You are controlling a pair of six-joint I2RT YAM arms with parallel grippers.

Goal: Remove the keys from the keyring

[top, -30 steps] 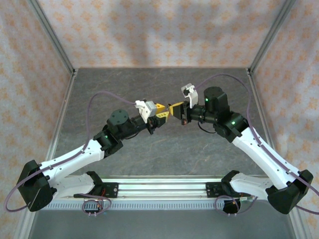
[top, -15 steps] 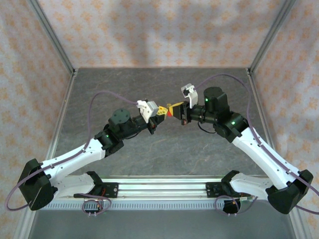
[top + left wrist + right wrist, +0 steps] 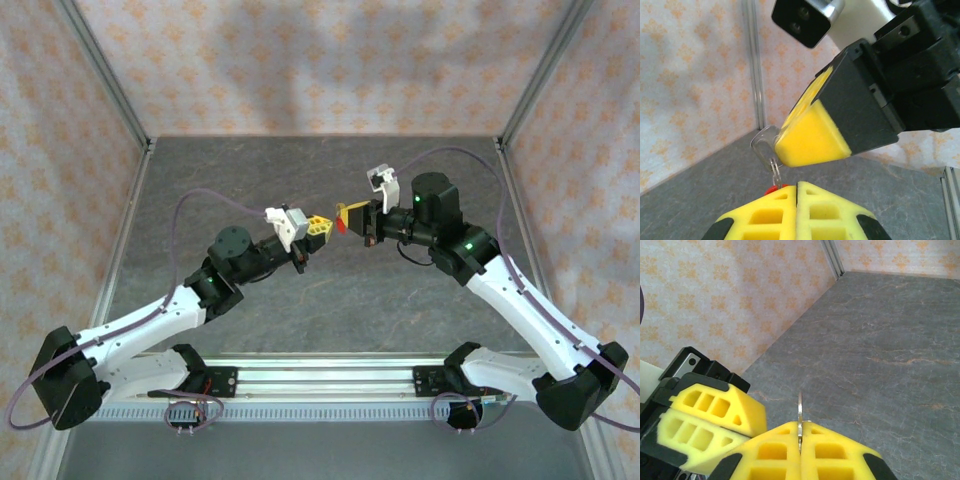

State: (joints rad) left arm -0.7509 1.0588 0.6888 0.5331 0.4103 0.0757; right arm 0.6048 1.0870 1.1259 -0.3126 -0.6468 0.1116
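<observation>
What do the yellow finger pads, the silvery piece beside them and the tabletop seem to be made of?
Finger pads: yellow foam or soft rubber, matte, finely pitted.
Silvery piece: likely metal, thin and glossy.
Tabletop: dark grey, matte, veined like stone, possibly only a printed sheet.

No writing, label, brand name, number or sign can be read anywhere in these views.
</observation>
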